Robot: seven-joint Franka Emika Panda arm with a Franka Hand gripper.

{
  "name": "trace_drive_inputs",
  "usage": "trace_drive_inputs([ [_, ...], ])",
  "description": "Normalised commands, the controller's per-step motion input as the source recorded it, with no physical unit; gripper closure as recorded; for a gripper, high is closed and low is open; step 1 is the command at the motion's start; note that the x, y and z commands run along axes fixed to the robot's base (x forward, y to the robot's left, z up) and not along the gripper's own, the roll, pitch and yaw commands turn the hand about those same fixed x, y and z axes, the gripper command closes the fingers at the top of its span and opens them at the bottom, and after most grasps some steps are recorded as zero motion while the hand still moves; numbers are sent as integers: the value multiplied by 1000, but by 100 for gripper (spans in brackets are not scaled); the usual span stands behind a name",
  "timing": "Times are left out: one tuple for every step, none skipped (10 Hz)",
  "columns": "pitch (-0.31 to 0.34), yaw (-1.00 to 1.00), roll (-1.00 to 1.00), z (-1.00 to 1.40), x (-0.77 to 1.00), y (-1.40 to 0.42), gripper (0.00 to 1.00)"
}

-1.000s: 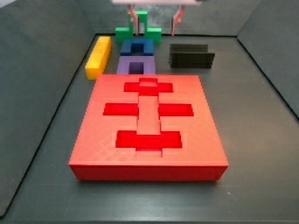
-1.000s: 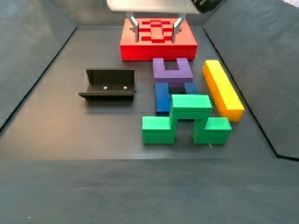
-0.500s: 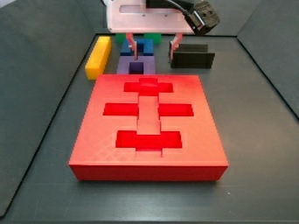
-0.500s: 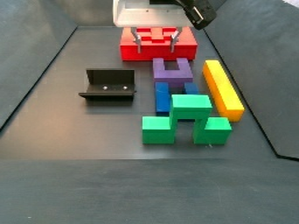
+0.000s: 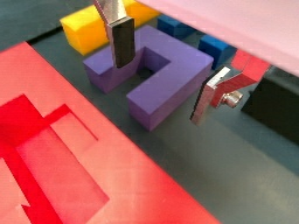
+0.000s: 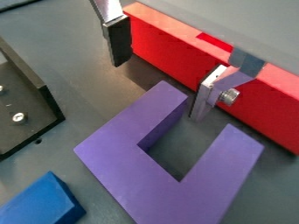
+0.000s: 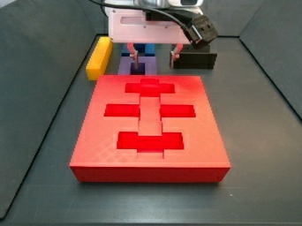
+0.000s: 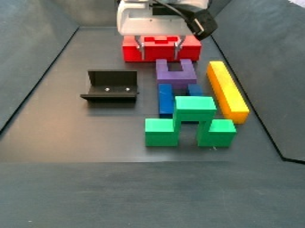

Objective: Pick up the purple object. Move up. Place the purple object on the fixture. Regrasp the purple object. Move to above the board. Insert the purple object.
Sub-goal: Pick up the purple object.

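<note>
Gripper [image 6: 163,66] spread above matte U-shaped purple object [image 6: 176,157]

You see the gripper [image 8: 159,45] hovering at the purple object's [image 8: 177,71] twelve o'clock end, before the board [image 8: 162,44].

Matt purple U-shaped plastic block [image 6: 176,157]; matt red plastic board [image 5: 59,166]; gripper [image 6: 167,68] above block, brushed silver metal finger plates [image 6: 208,92], jaws apart.

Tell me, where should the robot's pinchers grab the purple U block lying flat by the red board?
Probably from straight above, pinching one prong of the purple object, which lies flat with its slot open upward. The open gripper hangs over the prong nearest the black bracket, one finger at the slot.
</note>
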Motion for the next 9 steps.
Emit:
trace_drive_inputs([
  [0, -146, -73, -277, 180, -6, 0],
  [0, -60, -49, -309, 191, 0, 0],
  [0, 0, -10, -334, 223, 0, 0],
  [0, 57, 0, -351, 131, 0, 0],
  [0, 66, 0, -314, 83, 0, 0],
  [0, 0, 0, -134, 0, -54, 0],
  [0, 0, 0, -63, -109, -23, 0],
  [0, 0, 0, -31, -89, 0, 0],
  [-7, 26, 13, -49, -117, 0, 0],
])
